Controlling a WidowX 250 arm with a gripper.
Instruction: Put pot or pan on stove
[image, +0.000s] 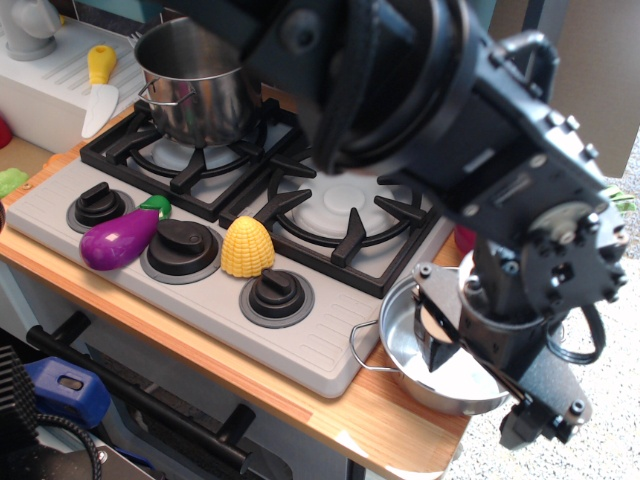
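Observation:
The small shallow steel pot (405, 345) sits on the wooden counter just right of the stove's front right corner, with one wire loop handle (362, 345) showing on its left. The light grey stove (200, 290) has two black grates; the right grate (340, 215) has nothing on it. My gripper (485, 385) hangs low over the pot and hides its right half. The jaws stand apart: one finger (433, 340) reaches down inside the bowl, the other (540, 425) is past the right rim. I cannot tell whether either finger touches the pot.
A tall steel stockpot (195, 75) stands on the back left grate. A purple eggplant (118, 240) and a yellow corn (247, 247) lie among the knobs. A yellow-handled knife (100, 85) lies at the far left. The counter's edge (400, 445) is just in front of the pot.

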